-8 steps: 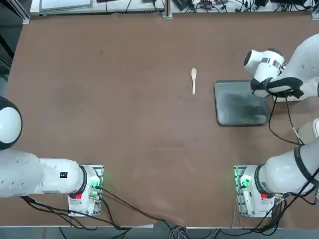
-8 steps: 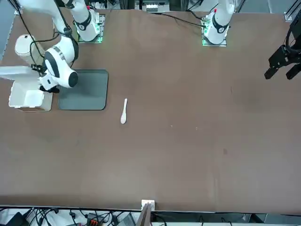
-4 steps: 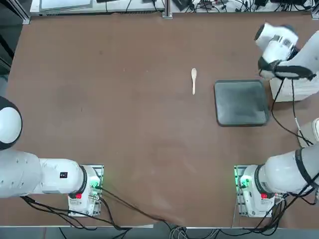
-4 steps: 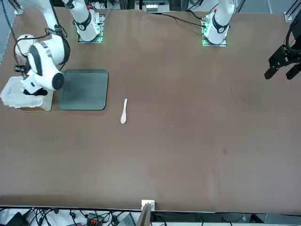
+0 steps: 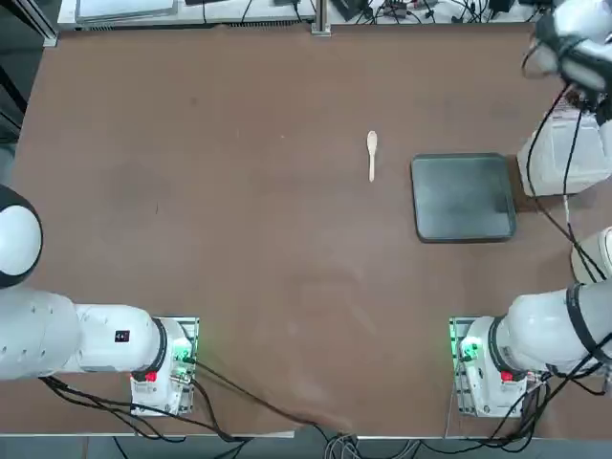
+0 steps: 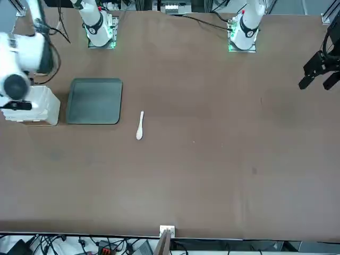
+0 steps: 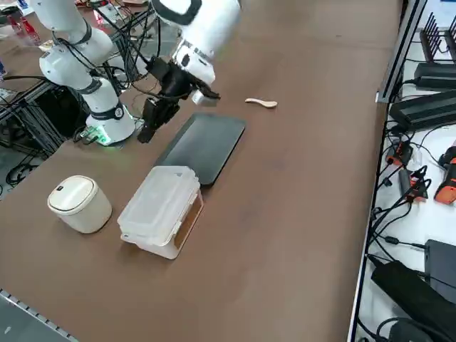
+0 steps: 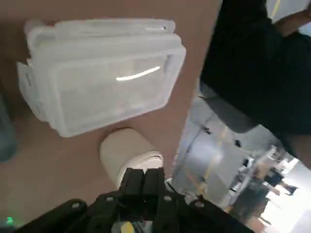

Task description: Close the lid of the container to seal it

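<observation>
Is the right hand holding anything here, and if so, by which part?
Nothing. The right hand is shut and empty, raised above the table, clear of the container, whose lid is down.

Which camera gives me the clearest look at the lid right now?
The right wrist view: the lid shows in its upper left part, lying flat on the container, below the shut right gripper. The right side view shows it slantwise; the top view has cables across it; the front view has the arm over it.
</observation>
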